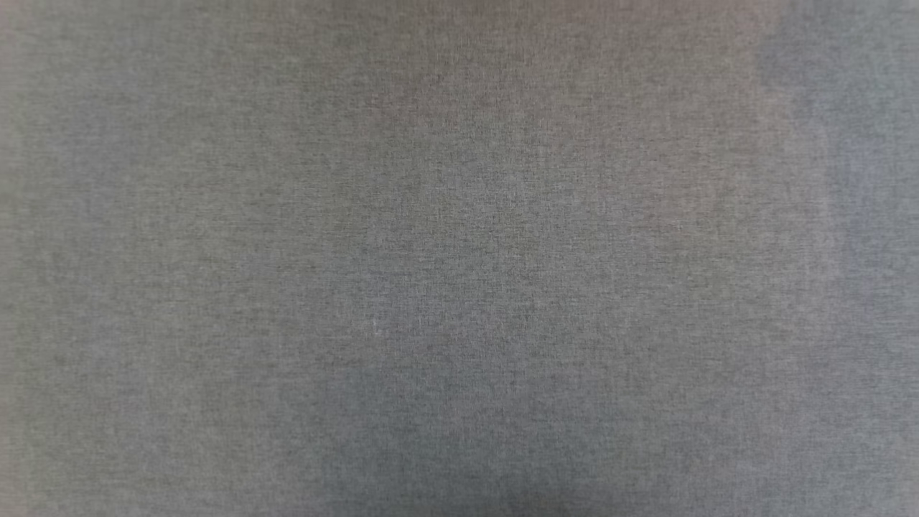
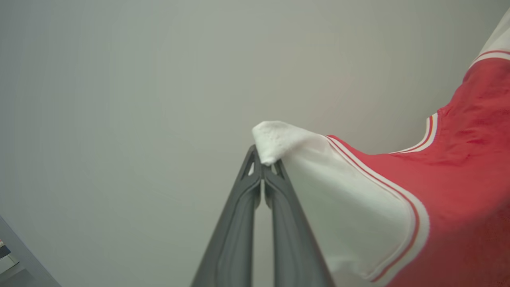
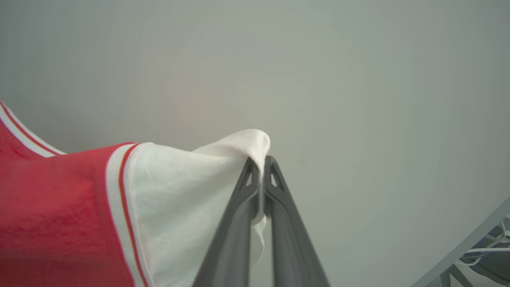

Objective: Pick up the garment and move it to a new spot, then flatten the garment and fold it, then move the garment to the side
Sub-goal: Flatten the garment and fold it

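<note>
Left gripper [image 2: 265, 163]: both dark fingers [image 2: 235, 223] pressed together, clenched on the tip of a white sleeve [image 2: 350, 207]. A small bunch of white cloth pokes out just past the fingertips. From there the garment [image 2: 458, 187] runs off to the right of my fingers: first the white sleeve, then red-and-white striped trim [image 2: 414, 215], then the red body. The striped neck edge [image 2: 432, 131] curves beyond and to the right of the tips. No print visible on this side.

Right gripper [image 3: 261, 161]: fingers [image 3: 235, 231] also clenched, grasping the other white sleeve [image 3: 179, 191]. Cloth is folded over the tips and a thin strip of white shows in the narrow gap between the fingers. Here the garment [image 3: 51, 207] spreads to the left of the fingers: sleeve nearest, striped trim next, red body furthest left.

So the garment is held by both sleeve ends, stretched between the two grippers. Behind it in both wrist views there's a plain pale surface [image 2: 119, 99]; I can't tell whether the cloth touches it. In the right wrist view, low and to the right of the fingers, I see a grey edge with white cables [image 3: 484, 251] past it. In the left wrist view there's a dark grey corner low left of the fingers, too blurred to name.

Head view: grey finely woven-looking texture [image 1: 459, 258], blurred, can't tell what it is.
</note>
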Tool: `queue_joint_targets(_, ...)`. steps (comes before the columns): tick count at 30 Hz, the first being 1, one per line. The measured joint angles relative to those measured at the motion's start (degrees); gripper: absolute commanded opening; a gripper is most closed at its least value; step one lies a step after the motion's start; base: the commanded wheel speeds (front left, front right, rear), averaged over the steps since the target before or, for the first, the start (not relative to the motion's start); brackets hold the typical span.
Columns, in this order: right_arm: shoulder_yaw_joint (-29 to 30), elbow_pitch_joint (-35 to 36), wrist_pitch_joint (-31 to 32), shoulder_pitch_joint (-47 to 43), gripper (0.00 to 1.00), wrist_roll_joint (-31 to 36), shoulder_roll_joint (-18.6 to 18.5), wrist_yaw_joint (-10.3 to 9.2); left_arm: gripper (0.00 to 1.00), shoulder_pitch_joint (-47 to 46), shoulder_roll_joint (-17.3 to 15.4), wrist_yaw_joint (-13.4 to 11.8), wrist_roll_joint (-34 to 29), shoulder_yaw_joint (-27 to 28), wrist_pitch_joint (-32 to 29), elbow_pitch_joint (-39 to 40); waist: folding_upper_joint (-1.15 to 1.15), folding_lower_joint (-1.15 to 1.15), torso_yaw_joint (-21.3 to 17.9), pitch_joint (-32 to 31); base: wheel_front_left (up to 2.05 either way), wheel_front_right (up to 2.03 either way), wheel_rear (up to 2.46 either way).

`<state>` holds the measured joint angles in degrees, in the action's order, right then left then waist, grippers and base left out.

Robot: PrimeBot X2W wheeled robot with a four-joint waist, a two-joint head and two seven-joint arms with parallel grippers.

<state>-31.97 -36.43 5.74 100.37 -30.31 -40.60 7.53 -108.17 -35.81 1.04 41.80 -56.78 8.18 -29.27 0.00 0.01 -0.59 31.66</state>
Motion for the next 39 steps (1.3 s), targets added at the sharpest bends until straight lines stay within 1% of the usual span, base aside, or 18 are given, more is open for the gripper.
queue_joint_targets(4,-1.22,-4.09,-2.41,3.60,0.00,0.77,1.94,0.00,0.00,-0.50,-0.48,-0.91,0.12,0.65,0.09,1.20,0.00,0.00,-0.26,2.30,0.00,0.00,0.00)
queue_joint_targets(6,-1.85,-5.83,-3.11,4.43,0.00,0.75,3.04,0.00,0.00,-0.35,-1.02,-0.96,0.19,0.63,0.11,1.55,0.00,0.00,-0.37,3.03,0.00,0.00,0.00)
queue_joint_targets(9,-3.68,-7.98,-4.44,4.14,0.00,0.29,4.79,0.00,0.00,1.08,-1.58,-0.86,0.42,0.02,0.59,1.41,0.00,0.00,-0.45,3.39,0.00,0.00,0.00)
queue_joint_targets(13,-5.60,-9.95,-7.32,1.03,0.00,-1.35,6.47,0.00,0.00,5.70,-1.56,-0.58,1.23,-0.91,2.26,-0.40,0.00,0.00,-0.49,2.27,0.00,0.00,0.00)
queue_joint_targets(17,-8.14,-10.77,-10.27,-5.16,0.00,-3.67,7.31,0.00,0.00,11.05,-1.36,0.77,3.27,-1.85,4.05,-2.32,0.00,-0.01,-0.54,0.17,0.00,0.00,0.00)
queue_joint_targets(20,-10.33,-10.51,-12.05,-10.32,0.00,-5.89,7.68,0.00,0.00,15.59,-1.18,1.22,3.88,-2.75,4.68,-3.21,0.00,-0.01,-0.53,-1.90,0.00,0.00,0.00)
queue_joint_targets(24,-12.95,-8.15,-14.07,-17.98,0.00,-9.15,7.48,0.00,0.00,22.41,-0.19,0.85,5.30,-3.45,5.49,-2.77,0.00,-0.01,-0.51,-5.23,0.00,0.00,0.00)
queue_joint_targets(29,-16.01,-3.36,-15.50,-28.66,0.00,-13.37,5.72,0.00,0.00,34.51,-1.32,-0.40,7.49,-3.36,6.37,0.10,0.00,-0.02,-0.38,-9.67,0.00,0.00,0.00)
queue_joint_targets(30,-16.49,-0.70,-16.34,-34.85,0.00,-15.38,3.88,0.00,0.00,41.70,-1.76,-1.62,8.15,-2.36,6.43,1.81,0.00,-0.02,-0.23,-12.13,0.00,0.00,0.00)
queue_joint_targets(32,-16.81,0.85,-16.62,-39.02,0.00,-16.36,2.89,0.00,0.00,46.20,-1.85,-2.03,8.21,-0.92,6.45,3.14,0.00,-0.02,-0.12,-13.67,0.00,0.00,0.00)
queue_joint_targets(39,-17.04,4.38,-17.53,-54.20,0.00,-17.30,2.45,0.00,0.00,65.24,-2.22,-3.07,8.64,5.38,6.48,7.36,0.00,-0.02,-0.18,-18.62,0.00,0.00,0.00)
